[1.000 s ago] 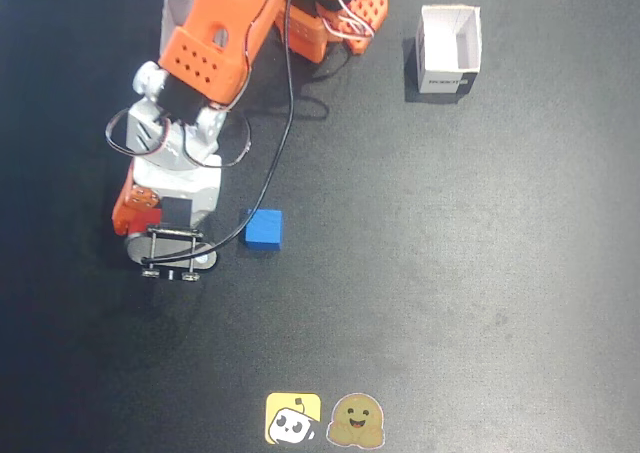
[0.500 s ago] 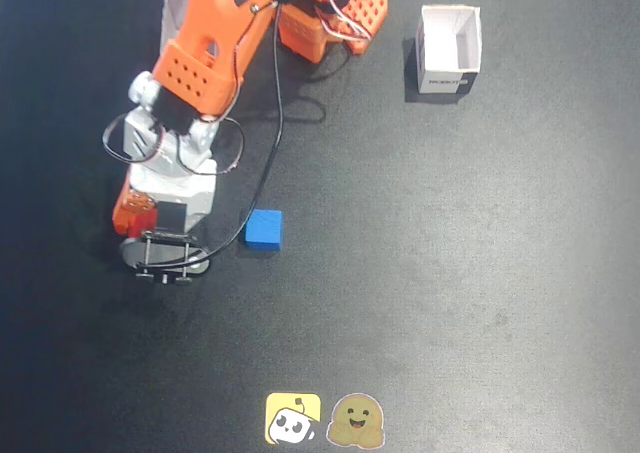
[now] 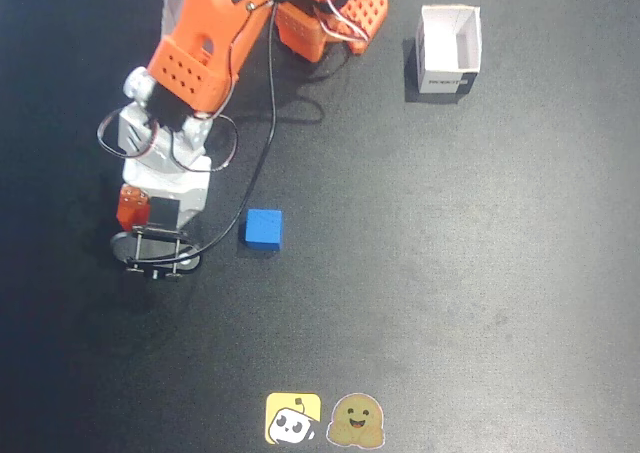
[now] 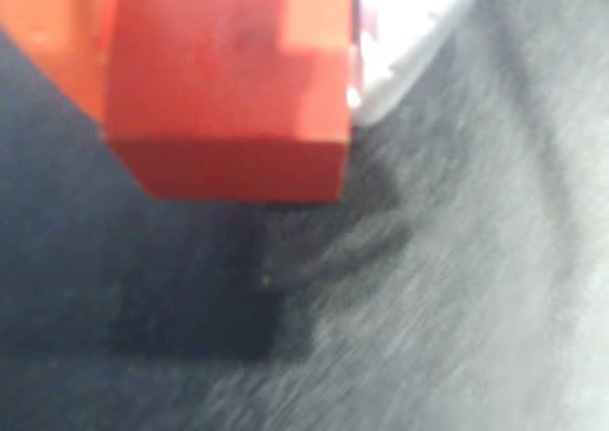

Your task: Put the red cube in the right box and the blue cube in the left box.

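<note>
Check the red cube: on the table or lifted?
On the table. In the wrist view the red cube sits between the gripper's fingers, its shadow on the table beside it.

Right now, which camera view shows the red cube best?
The wrist view: the red cube fills the upper left, held between the gripper's fingers, its shadow on the mat beside it. In the fixed view only a small red part shows beside the gripper.

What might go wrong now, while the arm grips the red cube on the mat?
1. The red cube is still on the mat, its shadow beside it, and the wrist view is blurred. A loose hold could drop it.
2. The black cable hangs right beside the blue cube. A swing could drag that cube away.
3. In the fixed view, the arm hides most of the box behind it, so collision is possible.
</note>
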Robot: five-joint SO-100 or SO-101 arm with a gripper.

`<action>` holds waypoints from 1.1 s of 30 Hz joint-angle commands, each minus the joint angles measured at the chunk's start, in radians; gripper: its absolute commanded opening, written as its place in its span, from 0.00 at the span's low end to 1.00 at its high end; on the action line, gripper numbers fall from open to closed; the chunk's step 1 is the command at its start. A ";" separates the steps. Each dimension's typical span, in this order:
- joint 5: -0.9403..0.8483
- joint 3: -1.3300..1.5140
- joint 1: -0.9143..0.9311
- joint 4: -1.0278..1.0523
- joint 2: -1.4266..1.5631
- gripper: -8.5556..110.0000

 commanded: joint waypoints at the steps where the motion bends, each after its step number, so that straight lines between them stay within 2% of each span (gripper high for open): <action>1: 0.002 -0.037 0.011 0.064 0.107 0.19; 6: 0.014 -0.097 0.051 0.204 0.195 0.19; 33: 0.101 -0.069 0.314 0.540 0.465 0.19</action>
